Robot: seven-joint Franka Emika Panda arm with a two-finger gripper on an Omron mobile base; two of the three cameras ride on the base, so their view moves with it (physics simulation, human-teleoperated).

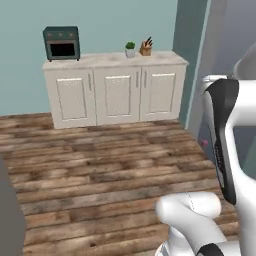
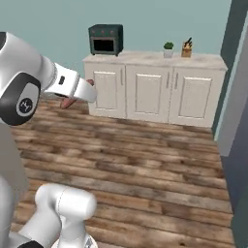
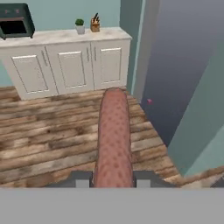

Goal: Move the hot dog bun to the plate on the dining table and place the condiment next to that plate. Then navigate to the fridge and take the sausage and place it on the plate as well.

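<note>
**White arm, dark joints**

The arm (image 2: pixel 34 80) is showing smooth white rounded shells with dark grey bands at the joints. One dark joint cap is carrying a small pale logo. A long black strip is running down a white link.

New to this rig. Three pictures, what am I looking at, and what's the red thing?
It is a white robot arm on a driving base in a rendered kitchen. Two pictures come from cameras on the base, behind the arm to its left and right. The third looks along the tool, which is shut on the sausage. Ahead, across a wood floor, a white cabinet carries a dark toaster oven, a small potted plant and a knife block.
</note>
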